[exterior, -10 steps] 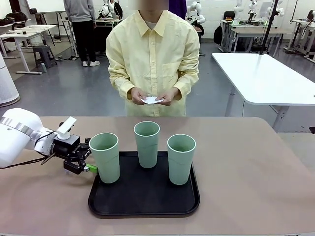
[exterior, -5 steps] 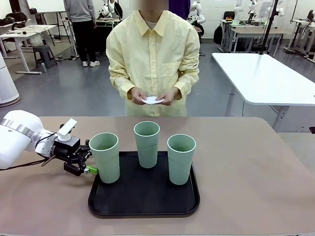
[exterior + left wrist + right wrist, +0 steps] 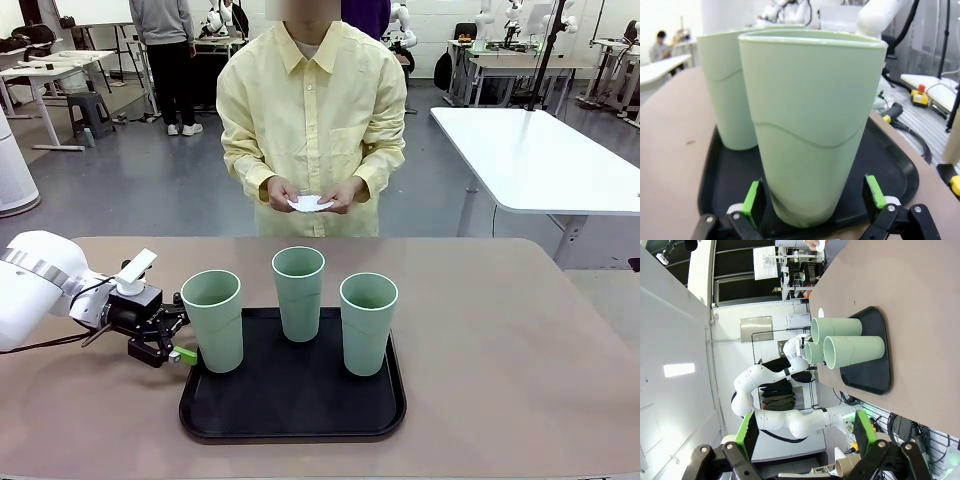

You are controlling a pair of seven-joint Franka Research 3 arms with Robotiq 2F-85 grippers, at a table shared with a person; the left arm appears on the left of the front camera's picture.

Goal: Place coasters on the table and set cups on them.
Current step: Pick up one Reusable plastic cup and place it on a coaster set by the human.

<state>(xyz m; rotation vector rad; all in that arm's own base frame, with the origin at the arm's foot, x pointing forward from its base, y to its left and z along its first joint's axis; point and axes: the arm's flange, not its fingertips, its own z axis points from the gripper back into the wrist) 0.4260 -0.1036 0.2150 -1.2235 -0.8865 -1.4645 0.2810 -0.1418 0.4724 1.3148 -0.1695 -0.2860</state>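
Looking across from the robot's side, the left claw (image 3: 176, 346) hangs spread wide at the left cup (image 3: 212, 320), one of three tall pale-green plastic cups standing on the black rectangular tray (image 3: 290, 412) on the tan-pink table (image 3: 500, 340). At the far side a person holds the thin white lacy paper coasters (image 3: 309, 204) in both hands (image 3: 345, 193); none lies on the table yet.

From the left wrist, the claw's green pads (image 3: 752, 197) flank the base of that cup (image 3: 810, 125), open on either side and not pressing it.

From the right wrist, the right claw (image 3: 805, 430) stands spread and empty, well apart from the table, with the tray (image 3: 875, 375) and cups (image 3: 847, 350) far off.

I judge the step in hand to be the approach to grasp the left cup. Next comes closing squarely on the tapered base and lifting it clear of the tray's rim, and a coaster must be down before the cup has anywhere to go.
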